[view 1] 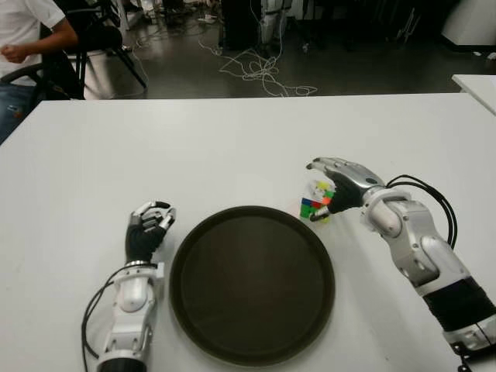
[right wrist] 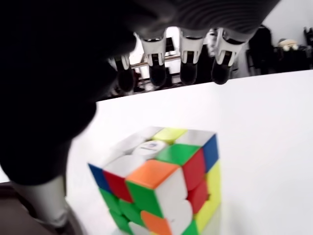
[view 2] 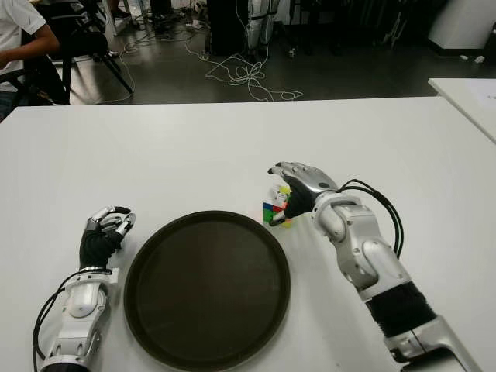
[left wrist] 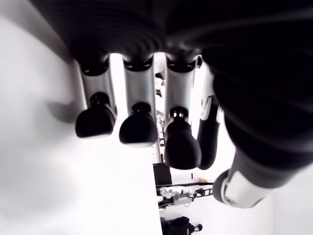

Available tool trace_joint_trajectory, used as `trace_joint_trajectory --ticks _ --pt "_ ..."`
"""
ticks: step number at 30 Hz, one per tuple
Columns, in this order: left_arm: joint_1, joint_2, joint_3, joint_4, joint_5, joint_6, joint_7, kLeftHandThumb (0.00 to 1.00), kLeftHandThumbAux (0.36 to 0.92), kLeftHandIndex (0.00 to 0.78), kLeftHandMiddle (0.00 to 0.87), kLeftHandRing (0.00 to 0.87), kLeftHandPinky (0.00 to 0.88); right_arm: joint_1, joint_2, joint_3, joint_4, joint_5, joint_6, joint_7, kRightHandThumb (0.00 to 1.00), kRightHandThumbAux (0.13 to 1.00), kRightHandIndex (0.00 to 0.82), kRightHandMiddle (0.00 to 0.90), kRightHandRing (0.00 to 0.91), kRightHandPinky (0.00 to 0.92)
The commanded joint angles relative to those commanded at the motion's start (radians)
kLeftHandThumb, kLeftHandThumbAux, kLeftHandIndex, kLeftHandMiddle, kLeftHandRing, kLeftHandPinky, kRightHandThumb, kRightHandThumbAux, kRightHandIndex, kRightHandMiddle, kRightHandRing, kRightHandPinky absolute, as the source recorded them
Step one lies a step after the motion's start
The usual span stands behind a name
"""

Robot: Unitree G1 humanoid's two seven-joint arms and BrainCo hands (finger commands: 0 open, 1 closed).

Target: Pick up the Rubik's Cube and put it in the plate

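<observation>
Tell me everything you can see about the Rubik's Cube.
The Rubik's Cube is a scrambled three-by-three of glossy plastic, showing green, orange, red, white, yellow and blue tiles. It stands on the white table, just outside the right far rim of the dark round plate. The right hand arches over it, fingers spread, not closed on it.

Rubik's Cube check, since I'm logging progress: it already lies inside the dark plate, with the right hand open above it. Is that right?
Not quite. The Rubik's Cube sits on the white table, just outside the dark plate by its rim, as the left eye view shows. The right hand is indeed open above it.
</observation>
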Motion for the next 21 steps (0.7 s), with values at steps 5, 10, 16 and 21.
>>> trace_joint_trajectory --ticks 5,10,16,21 --pt "-0.001 0.001 0.001 0.004 -0.004 -0.007 -0.007 0.705 0.707 0.443 0.812 0.828 0.807 -0.005 -0.008 0.002 0.007 0.007 -0.019 -0.005 0.000 0.766 0.000 0.000 0.000 0.000" --pt "-0.003 0.000 0.001 0.007 -0.002 -0.007 -0.003 0.704 0.707 0.443 0.815 0.832 0.811 -0.004 -0.009 0.002 0.003 0.014 -0.021 -0.010 0.000 0.784 0.000 0.000 0.000 0.000" --pt "-0.003 -0.002 0.005 0.006 -0.009 -0.003 -0.003 0.702 0.707 0.443 0.818 0.837 0.815 -0.003 -0.002 0.000 -0.004 0.016 -0.004 -0.008 0.000 0.798 0.000 0.000 0.000 0.000" --pt "-0.003 -0.002 0.006 0.002 -0.013 0.007 -0.006 0.703 0.707 0.443 0.812 0.831 0.808 -0.004 0.004 0.001 -0.003 0.022 0.007 -0.005 0.000 0.800 0.000 0.000 0.000 0.000"
